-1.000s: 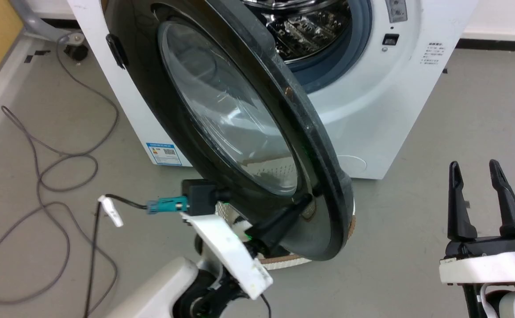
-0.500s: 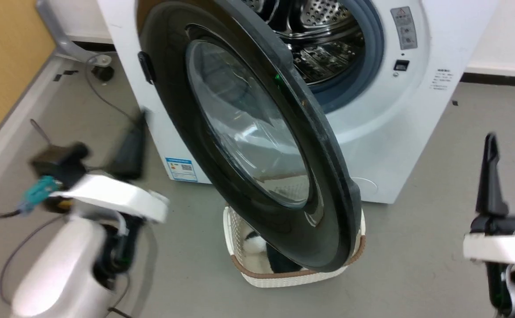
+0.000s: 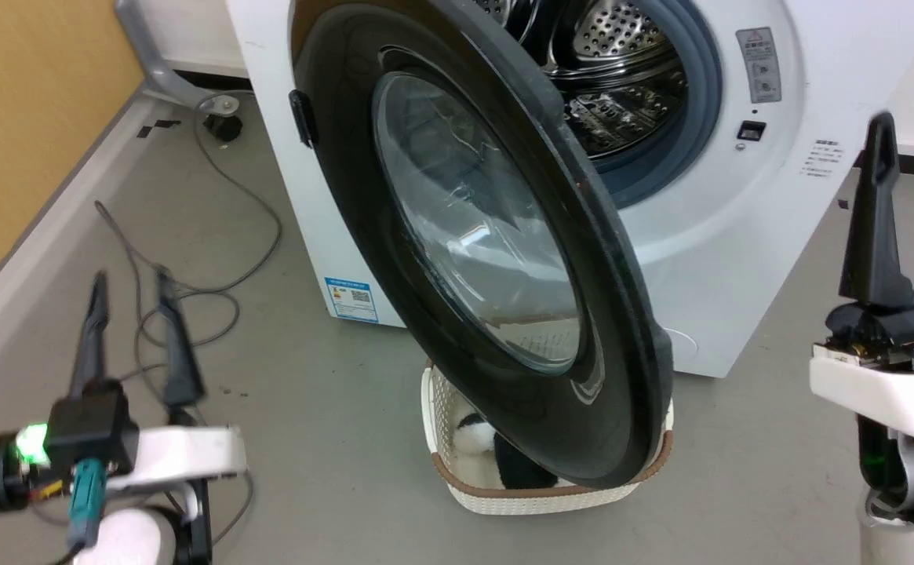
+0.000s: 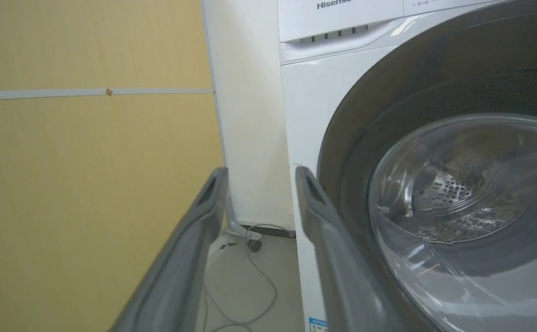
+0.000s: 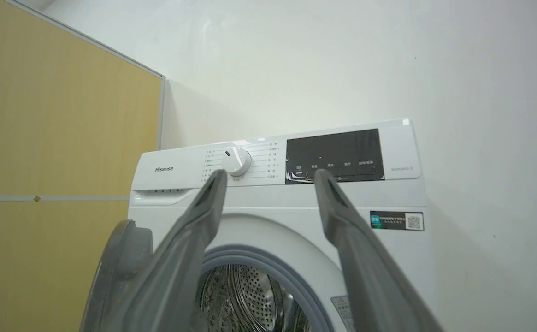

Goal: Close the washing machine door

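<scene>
The door (image 3: 496,259) hangs half-open off the washer (image 3: 739,259), hinged at its left, with its free edge swung out over a cream perforated basket (image 3: 457,486). It has a glossy black rim round bulging clear glass. The left end effector (image 3: 132,278) sits well left of the door, fingers parted and empty, facing the side turned away from the steel drum (image 3: 621,71), so I'd reckon that arm is better placed to push. The right end effector (image 5: 269,175), right of the door on the drum side, is also spread and holds nothing.
</scene>
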